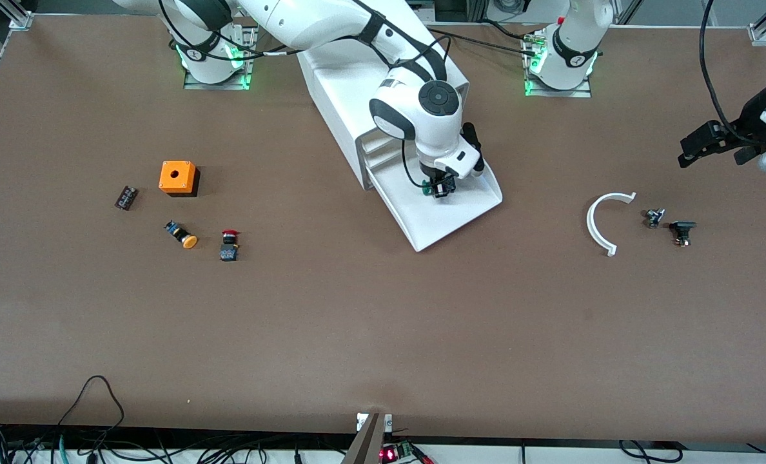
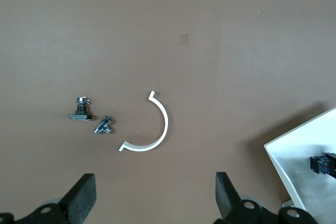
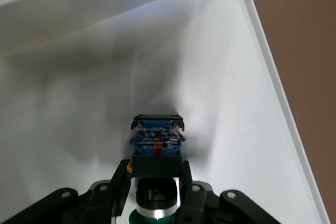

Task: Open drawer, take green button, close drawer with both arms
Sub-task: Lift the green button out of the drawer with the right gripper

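Brown table (image 1: pixel 357 309), open drawer (image 1: pixel 467 212) holding button (image 3: pixel 156 145)

Pulled-out drawer (image 1: pixel 451 216) open from above, cabinet (image 1: pixel 344 96) walling its inner end, table (image 1: pixel 383 322) around bare.

Light: even, bright overhead illumination across the brown table (image 1: pixel 331 322), no hard hotspots.
Shadows: short and soft beside the orange box (image 1: pixel 178 177); broad grey smudges fall across the white drawer (image 3: pixel 105 77) floor in the right wrist view.
Glow: green lamps shine at both arm bases.
Focus: front view crisp; the button (image 3: pixel 156 148) sharp, nearest gripper parts softer.
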You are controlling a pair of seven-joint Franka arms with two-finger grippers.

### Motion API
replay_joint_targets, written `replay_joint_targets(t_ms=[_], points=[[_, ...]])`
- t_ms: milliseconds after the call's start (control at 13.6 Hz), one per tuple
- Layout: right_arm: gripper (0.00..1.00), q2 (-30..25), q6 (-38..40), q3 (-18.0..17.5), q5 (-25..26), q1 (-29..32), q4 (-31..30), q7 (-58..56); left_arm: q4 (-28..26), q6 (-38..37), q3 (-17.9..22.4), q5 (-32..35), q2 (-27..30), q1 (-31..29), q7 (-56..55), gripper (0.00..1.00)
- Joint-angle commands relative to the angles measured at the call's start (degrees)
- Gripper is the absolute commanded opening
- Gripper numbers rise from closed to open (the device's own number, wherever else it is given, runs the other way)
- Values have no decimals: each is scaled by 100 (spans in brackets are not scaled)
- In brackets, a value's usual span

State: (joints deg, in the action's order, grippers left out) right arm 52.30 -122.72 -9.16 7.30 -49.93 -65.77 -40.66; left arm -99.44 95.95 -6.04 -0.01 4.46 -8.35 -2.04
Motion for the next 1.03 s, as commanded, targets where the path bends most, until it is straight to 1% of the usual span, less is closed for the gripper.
replay_joint_targets(t_ms=[0,147,221,368,516,663,736,884,957], points=[[24,-88,46,11,87,-61,46,119,224,-111,7,168,-121,26,-33,100],[23,-377,151,37,78,-17,55,277,224,-111,7,177,-130,26,-33,100],[23,-501,265,125,44,9,81,277,232,-111,7,177,-121,26,-33,100],[23,-756,301,169,26,158,82,461,224,-111,7,177,-130,26,-33,100],[23,-984,301,161,34,430,47,820,224,-103,-2,168,-156,26,-68,100],[23,-1082,232,161,26,816,-50,936,215,-85,-28,168,-217,26,-112,100],[23,-1125,222,161,-9,966,-85,1067,171,11,-72,168,-278,35,-147,100],[23,-1266,213,195,-36,1177,-304,1724,14,353,-247,168,-436,44,-506,100],[23,-1310,231,283,-36,1196,-349,1971,-118,581,-370,159,-515,113,-769,100]])
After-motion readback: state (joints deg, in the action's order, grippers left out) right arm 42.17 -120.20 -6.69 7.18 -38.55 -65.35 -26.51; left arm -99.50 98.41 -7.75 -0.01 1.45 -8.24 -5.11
